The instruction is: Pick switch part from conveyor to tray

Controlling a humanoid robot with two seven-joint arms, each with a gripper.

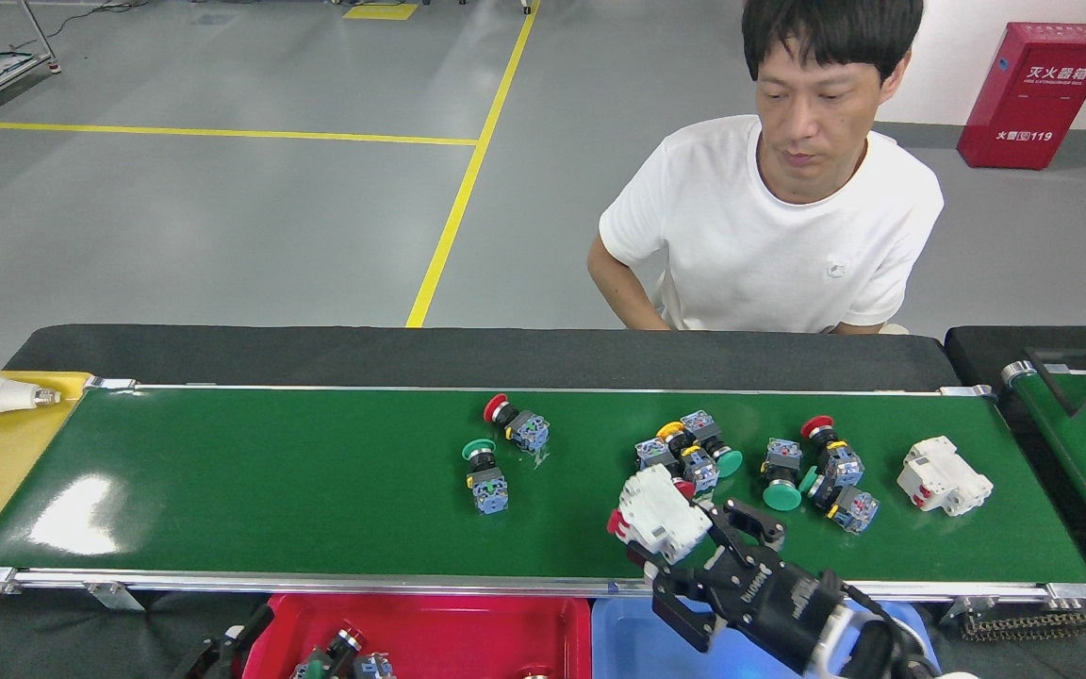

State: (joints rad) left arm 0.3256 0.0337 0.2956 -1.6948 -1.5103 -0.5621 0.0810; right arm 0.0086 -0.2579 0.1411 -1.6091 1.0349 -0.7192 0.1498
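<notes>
Glossy dark-green, the conveyor (270,490) is stretching across the view between silver rails, carrying scattered push-button switches (505,453) and a second white breaker (944,476) lying near its right end. A person in a white shirt (769,236) is sitting behind the belt. Below the near rail, a red tray (468,632) and a blue tray (628,641) are sitting side by side. The right gripper (684,538) is clamping the white switch part (661,514), holding it tilted over the belt's near edge, just above the blue tray. The left gripper (336,655) is hanging low over the red tray, open and empty, having released a button switch into the tray.
</notes>
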